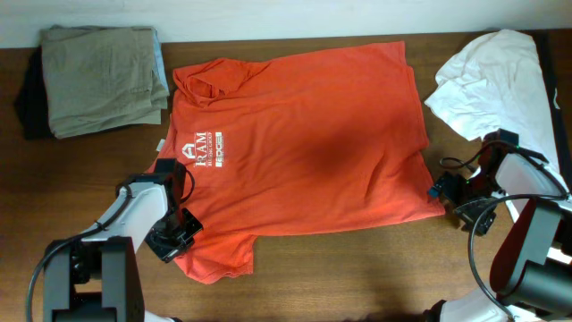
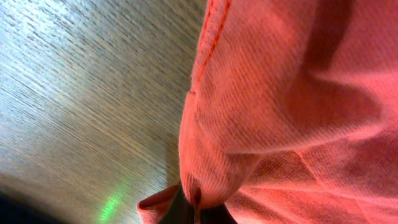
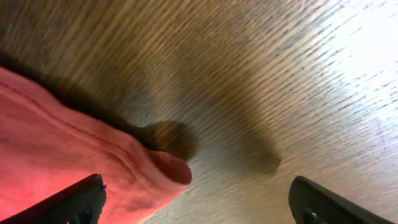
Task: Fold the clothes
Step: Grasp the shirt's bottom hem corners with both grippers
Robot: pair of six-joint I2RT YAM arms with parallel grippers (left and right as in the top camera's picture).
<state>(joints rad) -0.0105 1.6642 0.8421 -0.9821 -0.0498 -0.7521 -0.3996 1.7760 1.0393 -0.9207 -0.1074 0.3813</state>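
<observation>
We see a brown wooden table (image 1: pixel 357 268) with a fine straight grain, plain in both wrist views. At its far left corner lies a stack of khaki-grey folded garments (image 1: pixel 103 76), squared off and creased. A piece of black fabric (image 1: pixel 27 107) sticks out from under the stack's left side, and along its right edge we make out a thin strip of pale blue cloth (image 1: pixel 162 58). At the far right corner sits a crumpled white cloth (image 1: pixel 492 76), loosely heaped, well apart from the stack. Beyond the table's far edge runs a plain white surface (image 1: pixel 268 18). In the left wrist view a small green spot of light (image 2: pixel 111 206) glows on the wood.
</observation>
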